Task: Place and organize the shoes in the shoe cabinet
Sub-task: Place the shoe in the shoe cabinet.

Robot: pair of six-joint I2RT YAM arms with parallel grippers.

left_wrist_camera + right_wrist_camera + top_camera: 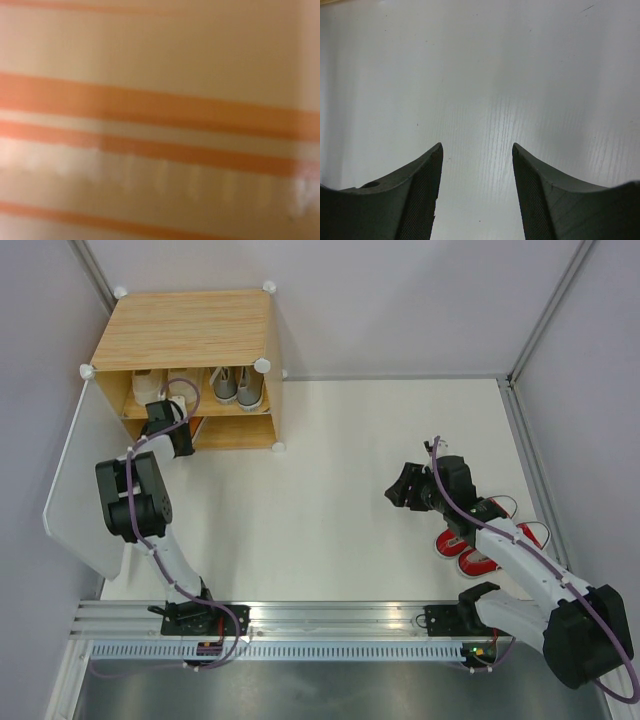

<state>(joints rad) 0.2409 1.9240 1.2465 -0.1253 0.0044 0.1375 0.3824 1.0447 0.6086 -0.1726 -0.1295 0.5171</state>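
white table boxed in by pale grey walls. the shoe cabinet stands far left, grey shoes on its upper shelf. the left gripper reaches into the lower compartment; i cannot tell its opening. the red shoes lie right of and nearer than the right gripper, which gapes, empty.

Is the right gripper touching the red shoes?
Apart. In the top view, bare table separates the right gripper from the red shoes; its wrist view shows open, empty fingers.
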